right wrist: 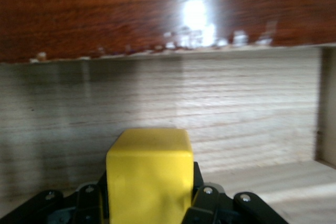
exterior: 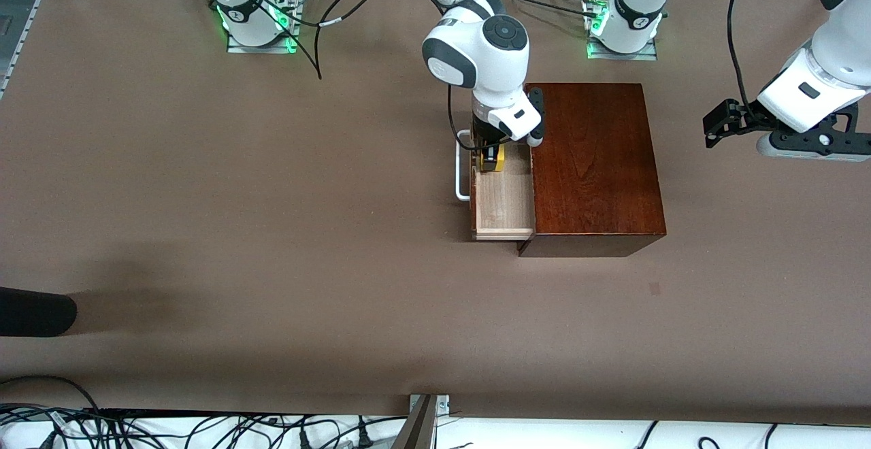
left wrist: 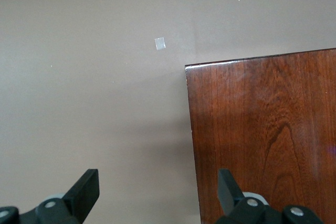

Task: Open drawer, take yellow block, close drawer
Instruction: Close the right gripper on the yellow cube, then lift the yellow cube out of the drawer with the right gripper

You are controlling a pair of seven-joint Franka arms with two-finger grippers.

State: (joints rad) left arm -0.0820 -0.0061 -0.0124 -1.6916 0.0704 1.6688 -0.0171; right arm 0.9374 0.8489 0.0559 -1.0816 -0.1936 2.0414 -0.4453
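Showing the small bright yellow cube point(right wrist: 149, 174) clenched between the right gripper's point(exterior: 491, 158) jaws inside the open pale-wood drawer point(exterior: 503, 205); a straight lift is judged next. The left gripper point(left wrist: 157, 195), jaws spread, waits beside the mahogany box.

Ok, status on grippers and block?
Right gripper shut on yellow block inside open drawer. Left gripper open, waiting beside box. Nothing blocking.

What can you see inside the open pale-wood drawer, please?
A small yellow block sits in the pale-wood drawer, with the right pincer shut on it. The floor under the block is covered; the rest is bare wood.
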